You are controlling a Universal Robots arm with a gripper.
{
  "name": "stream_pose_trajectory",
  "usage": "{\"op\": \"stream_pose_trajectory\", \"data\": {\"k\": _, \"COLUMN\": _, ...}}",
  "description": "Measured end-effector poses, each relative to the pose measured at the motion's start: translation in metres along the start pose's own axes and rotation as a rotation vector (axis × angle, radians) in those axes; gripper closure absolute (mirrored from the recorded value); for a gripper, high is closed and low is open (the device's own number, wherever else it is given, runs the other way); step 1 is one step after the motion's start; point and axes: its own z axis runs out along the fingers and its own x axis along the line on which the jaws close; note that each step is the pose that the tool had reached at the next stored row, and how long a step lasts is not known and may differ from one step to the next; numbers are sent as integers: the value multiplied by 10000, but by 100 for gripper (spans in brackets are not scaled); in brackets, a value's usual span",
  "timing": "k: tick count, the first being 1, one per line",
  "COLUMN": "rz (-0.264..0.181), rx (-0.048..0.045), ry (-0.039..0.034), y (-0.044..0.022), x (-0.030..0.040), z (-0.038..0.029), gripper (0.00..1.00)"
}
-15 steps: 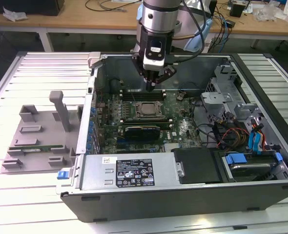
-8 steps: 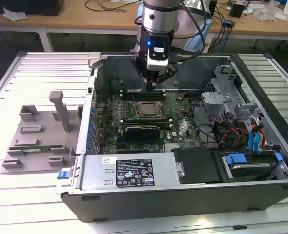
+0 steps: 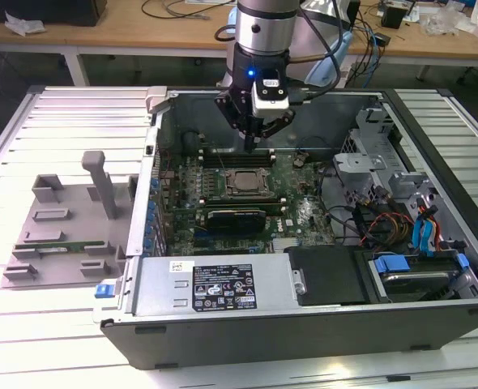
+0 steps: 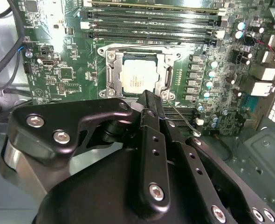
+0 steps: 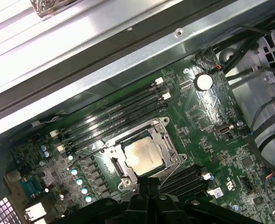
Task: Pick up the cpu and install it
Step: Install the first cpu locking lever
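Observation:
The cpu (image 3: 245,183) lies flat in the socket frame (image 3: 227,185) on the green motherboard (image 3: 304,215) inside the open computer case (image 3: 223,288). Its silvery top plate shows in both wrist views (image 4: 138,77) (image 5: 143,156), with the metal frame (image 4: 113,74) open around it. My gripper (image 3: 251,144) hangs just above the board, over the memory slots beside the socket. Its black fingers (image 4: 149,107) are pressed together with nothing between them, and their tips (image 5: 147,183) stand at the socket's edge. A thin lever wire (image 4: 180,115) runs beside the socket.
Black memory slots (image 3: 232,154) lie behind the socket. Drive cages and coloured cables (image 3: 401,219) crowd the case on the exterior view's right. A grey fixture tray (image 3: 61,219) with a green memory stick (image 3: 57,245) sits on the slatted table on the exterior view's left.

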Motion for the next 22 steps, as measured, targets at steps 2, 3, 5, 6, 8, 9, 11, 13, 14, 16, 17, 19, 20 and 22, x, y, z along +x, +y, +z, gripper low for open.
{"op": "stream_pose_trajectory", "data": {"k": 2, "rz": -139, "rx": 0, "ry": -7, "y": 0, "x": 0, "z": 0, "gripper": 89}}
{"op": "stream_pose_trajectory", "data": {"k": 3, "rz": -258, "rx": 0, "ry": -13, "y": 0, "x": 0, "z": 0, "gripper": 89}}
{"op": "stream_pose_trajectory", "data": {"k": 5, "rz": -496, "rx": -1, "ry": -24, "y": 0, "x": 0, "z": 0, "gripper": 89}}
{"op": "stream_pose_trajectory", "data": {"k": 6, "rz": -706, "rx": -1, "ry": -34, "y": 0, "x": 0, "z": 0, "gripper": 89}}
{"op": "stream_pose_trajectory", "data": {"k": 8, "rz": -891, "rx": -2, "ry": -43, "y": 0, "x": 0, "z": 0, "gripper": 89}}
{"op": "stream_pose_trajectory", "data": {"k": 9, "rz": -1019, "rx": -2, "ry": -49, "y": 0, "x": 0, "z": 0, "gripper": 89}}
{"op": "stream_pose_trajectory", "data": {"k": 11, "rz": -1301, "rx": -2, "ry": -63, "y": 0, "x": 0, "z": 0, "gripper": 89}}
{"op": "stream_pose_trajectory", "data": {"k": 13, "rz": -1589, "rx": -3, "ry": -77, "y": 0, "x": 0, "z": 0, "gripper": 89}}
{"op": "stream_pose_trajectory", "data": {"k": 14, "rz": -1718, "rx": -3, "ry": -82, "y": 0, "x": 0, "z": 0, "gripper": 89}}
{"op": "stream_pose_trajectory", "data": {"k": 16, "rz": -1978, "rx": -4, "ry": -95, "y": 0, "x": 0, "z": 1, "gripper": 89}}
{"op": "stream_pose_trajectory", "data": {"k": 17, "rz": -2133, "rx": -3, "ry": -103, "y": 0, "x": 0, "z": 0, "gripper": 89}}
{"op": "stream_pose_trajectory", "data": {"k": 19, "rz": -2259, "rx": -4, "ry": -109, "y": 0, "x": 0, "z": 0, "gripper": 89}}
{"op": "stream_pose_trajectory", "data": {"k": 20, "rz": -2398, "rx": -3, "ry": -115, "y": 0, "x": 0, "z": 0, "gripper": 89}}
{"op": "stream_pose_trajectory", "data": {"k": 22, "rz": -2613, "rx": -4, "ry": -126, "y": 0, "x": 0, "z": 0, "gripper": 89}}
